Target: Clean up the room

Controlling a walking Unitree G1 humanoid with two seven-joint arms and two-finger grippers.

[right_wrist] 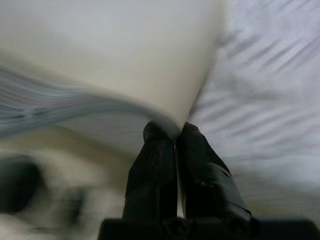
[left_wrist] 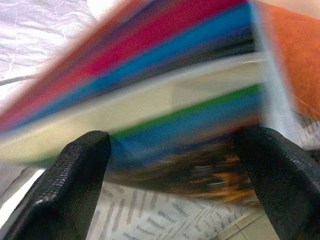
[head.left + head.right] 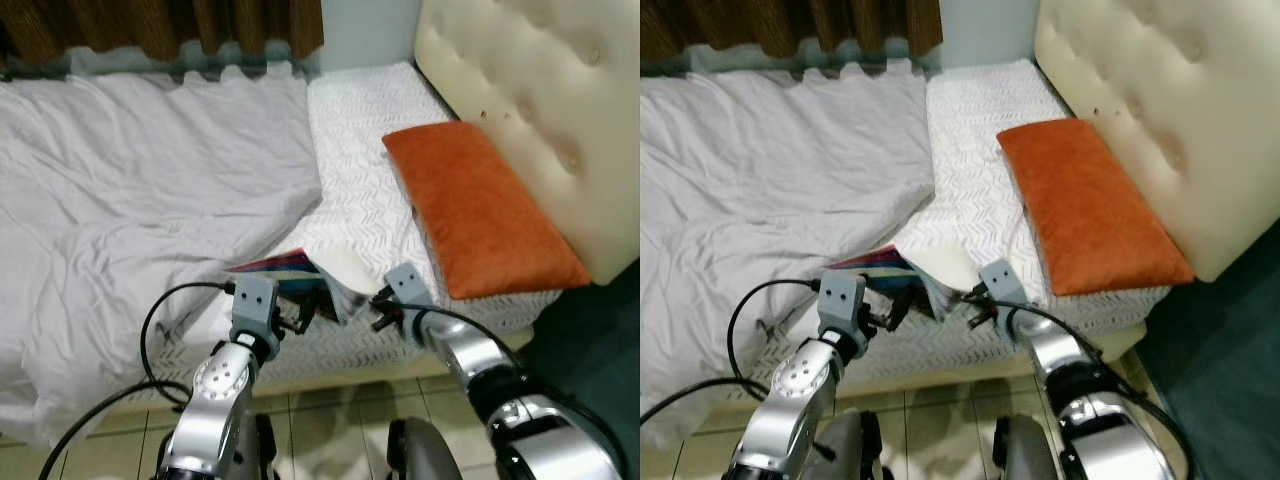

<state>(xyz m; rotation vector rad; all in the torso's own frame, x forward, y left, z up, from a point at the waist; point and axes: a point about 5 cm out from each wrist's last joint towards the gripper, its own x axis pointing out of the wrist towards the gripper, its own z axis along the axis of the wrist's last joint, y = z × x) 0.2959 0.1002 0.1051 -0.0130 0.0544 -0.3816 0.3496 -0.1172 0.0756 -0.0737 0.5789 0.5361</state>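
A bed fills most of the head camera's view. Its mattress is covered by a white sheet with a fine zigzag pattern. A rumpled grey blanket lies across the robot's left side of the bed, its edge folded back near the middle. An orange pillow lies on the right side of the mattress, touching a cream tufted headboard. Brown curtains hang behind the far end of the bed. Pale tiles cover the floor just beside the bed's near edge, and farther right the floor looks dark, perhaps carpet.
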